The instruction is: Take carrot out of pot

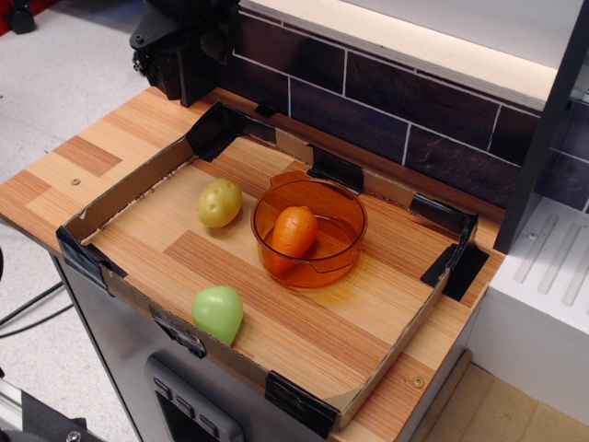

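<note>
The carrot [294, 232] is a stubby orange toy lying inside the pot [342, 208], leaning against its left wall. The pot is round, translucent orange with low walls, and stands near the middle of the wooden board. The robot arm [179, 41] is a black mass at the top left, behind the board's far corner and well away from the pot. Its fingers are not visible, so I cannot tell whether the gripper is open or shut.
A yellow potato [219, 203] lies just left of the pot. A light-green rounded toy [219, 313] sits near the front cardboard rim [138, 189]. A dark brick wall [386, 101] runs behind. A white unit [543, 285] stands at the right.
</note>
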You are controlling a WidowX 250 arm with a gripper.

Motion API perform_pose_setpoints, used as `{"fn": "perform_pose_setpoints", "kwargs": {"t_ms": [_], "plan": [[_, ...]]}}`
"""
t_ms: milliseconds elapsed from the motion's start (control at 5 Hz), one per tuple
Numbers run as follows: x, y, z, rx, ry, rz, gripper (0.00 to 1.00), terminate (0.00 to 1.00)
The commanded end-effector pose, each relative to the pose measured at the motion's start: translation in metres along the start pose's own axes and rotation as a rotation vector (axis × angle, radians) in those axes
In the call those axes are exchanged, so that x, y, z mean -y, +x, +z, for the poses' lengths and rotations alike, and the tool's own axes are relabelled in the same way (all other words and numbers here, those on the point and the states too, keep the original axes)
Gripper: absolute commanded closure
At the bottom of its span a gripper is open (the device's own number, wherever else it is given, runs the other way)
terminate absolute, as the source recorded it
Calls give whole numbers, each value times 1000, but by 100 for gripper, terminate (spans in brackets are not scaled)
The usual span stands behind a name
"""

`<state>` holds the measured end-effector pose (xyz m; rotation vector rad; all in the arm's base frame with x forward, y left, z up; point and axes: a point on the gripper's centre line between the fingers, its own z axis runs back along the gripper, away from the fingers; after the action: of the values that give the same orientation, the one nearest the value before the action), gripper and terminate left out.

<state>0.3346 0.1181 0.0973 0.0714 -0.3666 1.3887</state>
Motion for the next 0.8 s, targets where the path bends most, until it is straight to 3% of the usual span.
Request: {"fn": "perform_pose_setpoints", "kwargs": {"t_ms": [0, 400, 600], "plan": [[0, 0, 0, 0, 0, 0, 0, 0], [2, -31, 25, -46, -70, -446, 0, 0], [4, -58, 42, -72, -77, -706, 0, 0]]}}
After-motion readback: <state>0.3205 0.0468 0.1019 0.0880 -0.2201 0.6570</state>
